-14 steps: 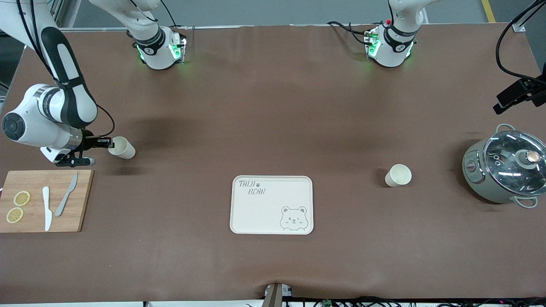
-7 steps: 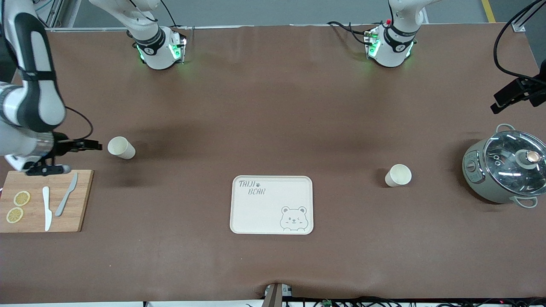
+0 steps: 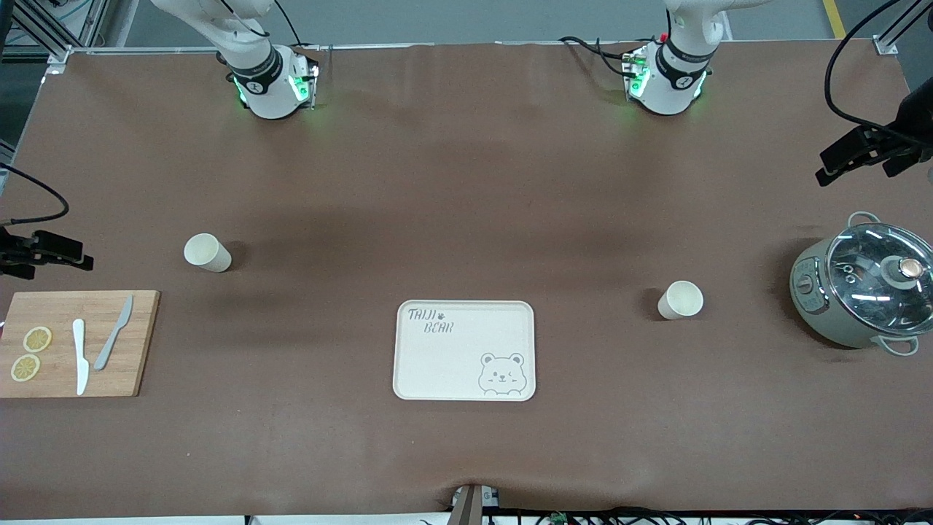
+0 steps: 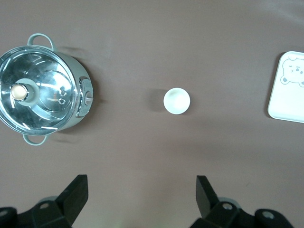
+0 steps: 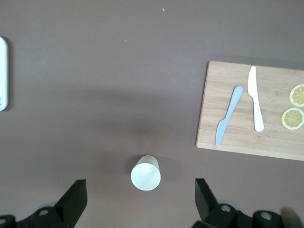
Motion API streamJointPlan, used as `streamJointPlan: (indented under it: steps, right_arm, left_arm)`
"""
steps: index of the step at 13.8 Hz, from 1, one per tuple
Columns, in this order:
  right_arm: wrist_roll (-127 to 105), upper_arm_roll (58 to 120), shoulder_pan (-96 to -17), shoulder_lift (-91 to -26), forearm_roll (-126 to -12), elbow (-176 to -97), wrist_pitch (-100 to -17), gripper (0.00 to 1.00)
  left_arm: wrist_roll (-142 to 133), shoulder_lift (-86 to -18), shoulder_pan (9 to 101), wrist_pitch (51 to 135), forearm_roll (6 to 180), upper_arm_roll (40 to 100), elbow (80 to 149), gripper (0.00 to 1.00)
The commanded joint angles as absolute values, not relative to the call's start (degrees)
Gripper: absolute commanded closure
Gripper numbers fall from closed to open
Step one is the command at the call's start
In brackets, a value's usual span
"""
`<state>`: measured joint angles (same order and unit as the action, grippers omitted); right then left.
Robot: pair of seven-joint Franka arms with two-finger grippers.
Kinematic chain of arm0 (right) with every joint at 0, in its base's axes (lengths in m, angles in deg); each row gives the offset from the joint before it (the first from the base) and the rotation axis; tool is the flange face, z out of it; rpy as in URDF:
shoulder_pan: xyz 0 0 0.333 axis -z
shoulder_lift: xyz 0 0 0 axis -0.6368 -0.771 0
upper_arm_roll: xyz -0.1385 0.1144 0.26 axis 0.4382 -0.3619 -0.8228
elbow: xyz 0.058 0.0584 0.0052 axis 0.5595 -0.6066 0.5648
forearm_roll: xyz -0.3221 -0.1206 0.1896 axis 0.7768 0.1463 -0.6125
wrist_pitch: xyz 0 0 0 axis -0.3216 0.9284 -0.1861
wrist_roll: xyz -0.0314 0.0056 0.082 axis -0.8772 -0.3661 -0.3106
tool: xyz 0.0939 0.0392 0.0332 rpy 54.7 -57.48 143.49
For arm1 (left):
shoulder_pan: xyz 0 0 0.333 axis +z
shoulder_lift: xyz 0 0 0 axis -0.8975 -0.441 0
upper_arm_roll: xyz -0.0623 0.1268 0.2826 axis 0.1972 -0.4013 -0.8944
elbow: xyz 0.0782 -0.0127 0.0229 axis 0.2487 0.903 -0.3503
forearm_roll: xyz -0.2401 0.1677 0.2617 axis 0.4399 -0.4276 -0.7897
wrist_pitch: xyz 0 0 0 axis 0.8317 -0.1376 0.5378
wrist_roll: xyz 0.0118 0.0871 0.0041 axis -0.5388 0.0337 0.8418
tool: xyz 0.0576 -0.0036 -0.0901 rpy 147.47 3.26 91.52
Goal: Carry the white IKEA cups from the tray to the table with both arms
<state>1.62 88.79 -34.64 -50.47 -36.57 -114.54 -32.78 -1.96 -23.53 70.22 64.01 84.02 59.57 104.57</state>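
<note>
Two white IKEA cups stand upright on the brown table, apart from each other. One cup (image 3: 207, 252) (image 5: 146, 173) is toward the right arm's end, the other cup (image 3: 681, 300) (image 4: 176, 100) toward the left arm's end. My right gripper (image 3: 55, 254) (image 5: 141, 202) hangs open and empty at the table's edge, well clear of its cup. High over the table's other end, beside the pot, my left gripper (image 3: 849, 154) (image 4: 141, 199) is open and holds nothing.
A bear-printed tray (image 3: 464, 350) lies between the cups, nearer the front camera. A grey-green pot with a glass lid (image 3: 864, 292) stands at the left arm's end. A wooden board (image 3: 76, 343) with two knives and lemon slices lies at the right arm's end.
The right gripper has opened off its cup and drawn away toward the table's end; the cup stays upright where it was. The left gripper has shifted slightly.
</note>
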Motion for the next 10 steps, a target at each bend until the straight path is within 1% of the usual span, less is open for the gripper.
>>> streamJointPlan:
  steps: [1,2,3,6,8,10]
  right_arm:
    - [0.5,89.0,-35.2,-45.1,-37.3,-113.3,-25.1,0.00]
    - [-1.4,89.0,-35.3,-42.9,-37.4,-114.6,-22.4,0.00]
    - [-5.2,88.9,-36.1,-39.4,-37.2,-117.4,-21.6,0.00]
    - [-16.3,88.7,-40.1,-32.2,-36.2,-124.2,-21.2,0.00]
    - [-22.6,88.4,-42.9,-31.7,-32.1,-125.6,-21.0,0.00]
    - [-14.6,88.9,-41.9,-31.5,-31.6,-125.7,-21.6,0.00]
  left_arm:
    - [-1.8,-23.0,69.5,63.4,84.8,58.4,104.3,0.00]
    - [-1.9,-23.4,69.6,63.5,85.1,58.4,104.0,0.00]
    - [-1.9,-23.6,69.6,63.7,85.2,58.4,103.9,0.00]
    - [-2.9,-23.1,69.7,63.2,85.2,58.4,104.0,0.00]
    - [-2.9,-23.1,69.8,62.9,85.1,58.3,103.8,0.00]
    - [-2.8,-23.7,69.9,63.1,84.9,58.3,102.5,0.00]
